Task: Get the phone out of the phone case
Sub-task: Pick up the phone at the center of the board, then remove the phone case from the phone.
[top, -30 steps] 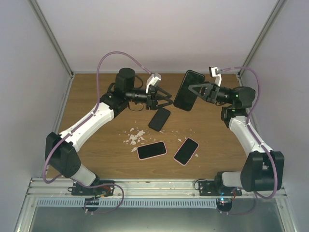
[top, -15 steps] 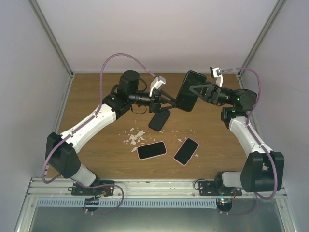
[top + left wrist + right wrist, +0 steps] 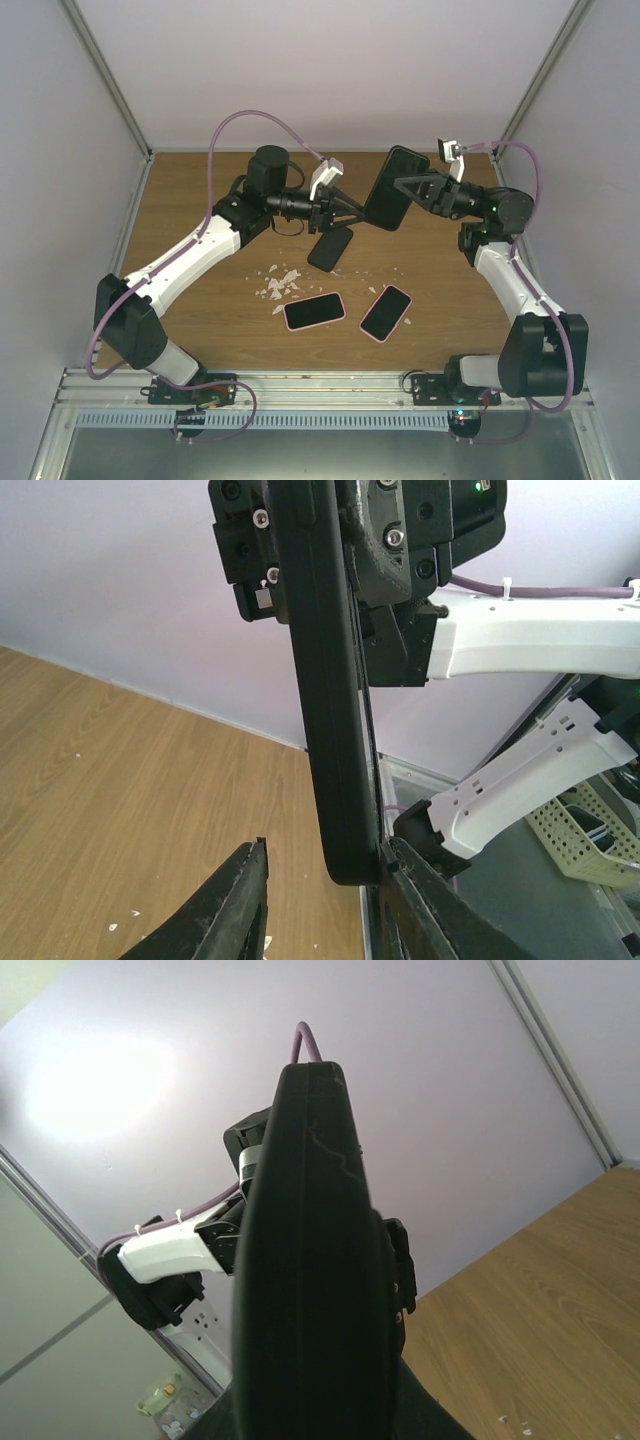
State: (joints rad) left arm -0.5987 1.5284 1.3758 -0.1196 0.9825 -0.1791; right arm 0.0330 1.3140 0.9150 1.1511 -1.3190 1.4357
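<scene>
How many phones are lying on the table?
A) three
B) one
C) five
A: a dark phone, a left pink-edged phone and a right pink-edged phone lie on the table; the fourth phone is held up in the air.

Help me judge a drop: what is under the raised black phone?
Bare wooden table shows around the black phone; a dark phone lies flat nearby. The patch straight beneath is hidden by the black phone itself.
</scene>
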